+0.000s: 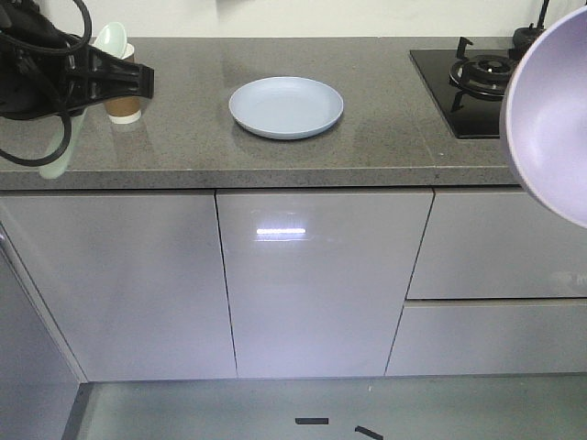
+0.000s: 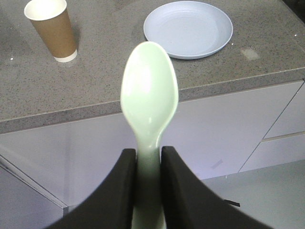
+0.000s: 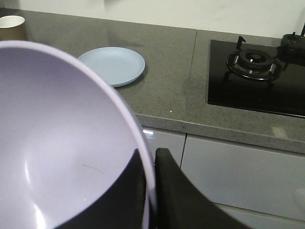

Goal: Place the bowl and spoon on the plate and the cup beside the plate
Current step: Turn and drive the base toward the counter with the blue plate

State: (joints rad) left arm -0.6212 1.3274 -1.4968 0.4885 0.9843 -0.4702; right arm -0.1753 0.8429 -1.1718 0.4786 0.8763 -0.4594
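Observation:
The pale blue plate [image 1: 286, 107] lies flat on the grey counter [image 1: 183, 137], with nothing on it. At the back left stands the brown paper cup [image 1: 122, 99], upright and partly behind my left gripper [image 1: 101, 78]. That gripper [image 2: 148, 151] is shut on the handle of the mint spoon [image 2: 149, 95], held in the air in front of the counter edge, scoop pointing at the plate [image 2: 188, 28] and cup [image 2: 51, 28]. My right gripper [image 3: 150, 152] is shut on the rim of the lavender bowl [image 3: 57, 143], held off the counter's front right; the bowl [image 1: 555, 119] shows tilted.
A black gas hob [image 3: 257, 71] with a burner sits in the counter at the right. Glossy grey cabinet doors [image 1: 321, 275] and drawers run below the counter edge. A wall closes the back of the counter.

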